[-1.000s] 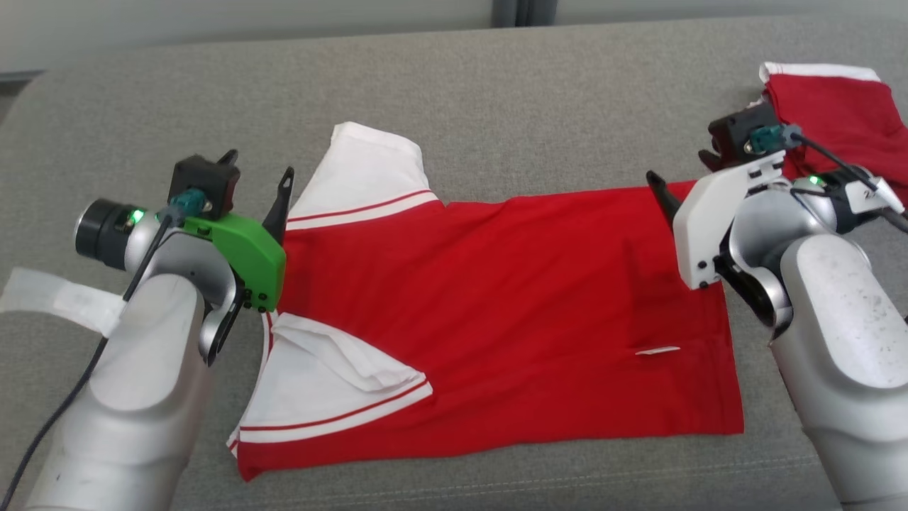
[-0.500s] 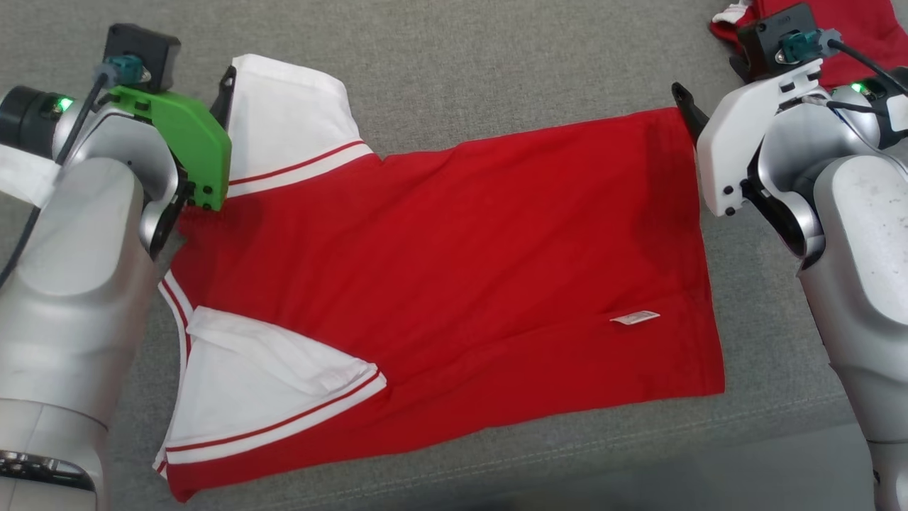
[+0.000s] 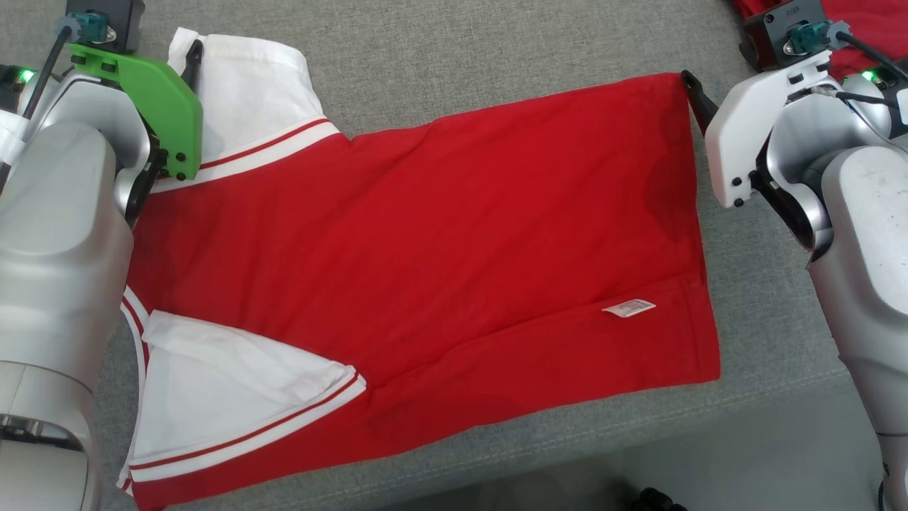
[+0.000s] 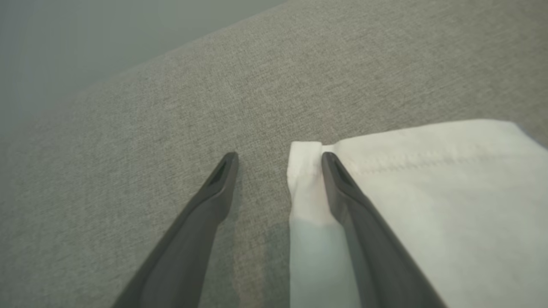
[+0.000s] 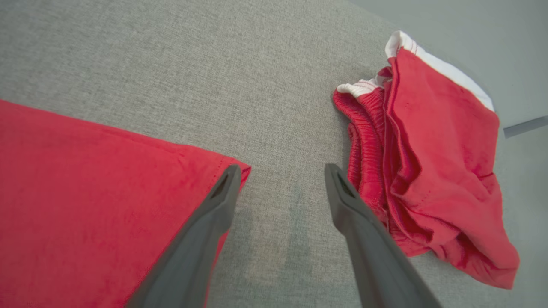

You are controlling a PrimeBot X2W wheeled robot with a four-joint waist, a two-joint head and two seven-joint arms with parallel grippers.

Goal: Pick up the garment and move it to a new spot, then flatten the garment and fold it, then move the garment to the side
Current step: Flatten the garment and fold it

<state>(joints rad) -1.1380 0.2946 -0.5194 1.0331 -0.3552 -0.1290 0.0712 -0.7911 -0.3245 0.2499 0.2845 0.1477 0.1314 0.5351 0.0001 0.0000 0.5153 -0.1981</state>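
The garment point(image 3: 440, 234) is a red shirt with white sleeves, spread flat on the grey cushion point(image 3: 496, 57). My left gripper point(image 4: 278, 158) is open at the far sleeve's cuff point(image 4: 428, 192); one finger lies over the white cuff corner, the other over bare cushion. The right gripper point(image 5: 280, 171) is open at the far hem corner point(image 5: 231, 164), with one finger over the red cloth and one over the cushion. Neither holds anything. A small white label point(image 3: 628, 308) sits near the hem.
A crumpled red piece with a white band point(image 5: 428, 171) lies just right of my right gripper. The cushion's front edge point(image 3: 638, 426) runs close under the shirt, with floor point(image 3: 780, 468) below. Bare cushion extends beyond the shirt.
The head view has tilted down, shifting the whole picture. My left gripper has moved from beside the shoulder out to the far sleeve's cuff. The right gripper has moved down and out to the hem corner.
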